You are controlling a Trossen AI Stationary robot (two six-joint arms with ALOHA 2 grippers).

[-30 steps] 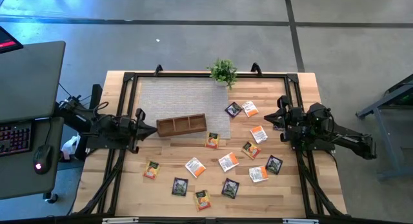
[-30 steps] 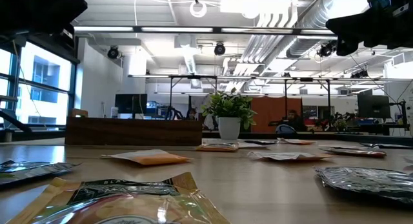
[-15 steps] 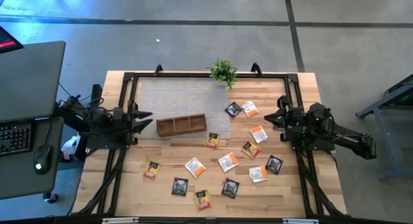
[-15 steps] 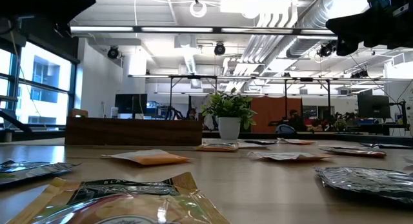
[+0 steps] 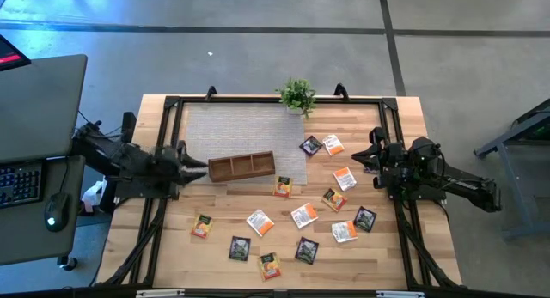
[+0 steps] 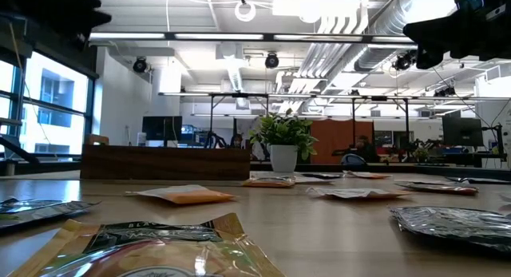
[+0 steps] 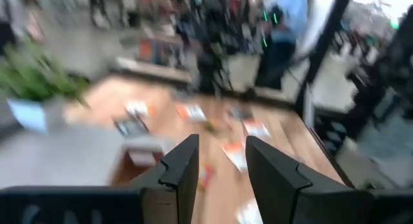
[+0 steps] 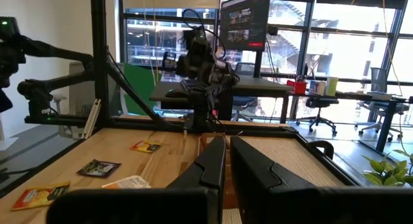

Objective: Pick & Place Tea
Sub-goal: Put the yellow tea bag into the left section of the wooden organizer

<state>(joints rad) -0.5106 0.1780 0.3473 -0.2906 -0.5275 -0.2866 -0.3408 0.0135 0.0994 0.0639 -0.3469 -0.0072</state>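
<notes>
Left gripper [image 5: 199, 166]: at the left side of the light wooden worktop [image 5: 163, 255], fingers parted with nothing between them, tips just beside the left end of the brown wooden compartment tray [image 5: 241, 166].

Compartment tray: on the near edge of the grey woven mat [image 5: 241, 130], long side running left to right. No sachet visible in it from the high view.

Small green potted plant in a white pot [image 5: 296, 96]: at the far edge of the worktop, right of centre.

Small flat square tea sachets [image 5: 303, 215], orange-and-white and dark-printed: loose and flat on the worktop, scattered from near the tray across the near centre to the right side. Leftmost orange sachet [image 5: 202, 225] at near left; dark sachet [image 5: 310, 145] and an orange one beside it at far right of the mat; dark sachet [image 5: 364, 219] near the right arm.

Right gripper [image 5: 369, 157]: at the right side of the worktop, fingers closed together, empty.
</notes>
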